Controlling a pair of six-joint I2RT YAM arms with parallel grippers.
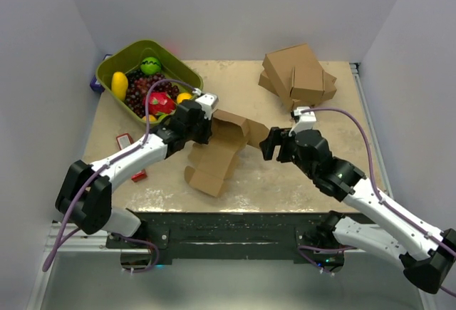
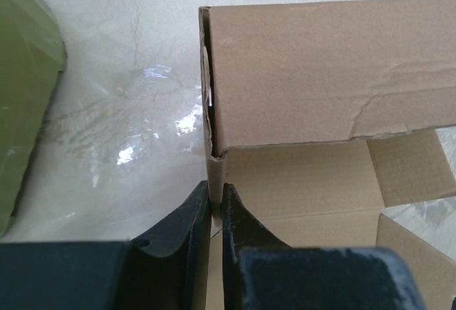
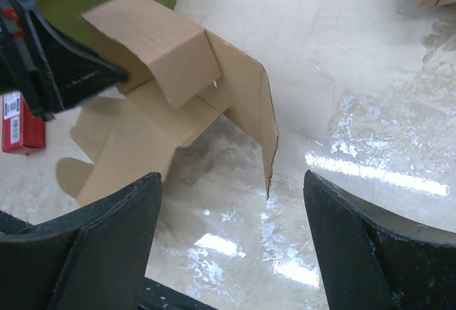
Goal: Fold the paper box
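The paper box (image 1: 217, 155) is a brown, partly folded cardboard piece lying mid-table with its flaps spread toward the near edge. My left gripper (image 1: 207, 120) is at its far left corner. In the left wrist view this gripper (image 2: 216, 197) is shut on the thin upright edge of the paper box (image 2: 320, 75). My right gripper (image 1: 269, 143) stands open just right of the box. In the right wrist view its fingers (image 3: 231, 182) are wide apart, and a raised flap of the paper box (image 3: 246, 96) points down between them without touching either.
A green bin (image 1: 117, 63) of fruit stands at the back left, close behind the left gripper. A cluster of larger brown cartons (image 1: 298, 75) sits at the back right. Small red packets (image 1: 125, 140) lie on the table at the left, one (image 3: 21, 121) beside the left arm.
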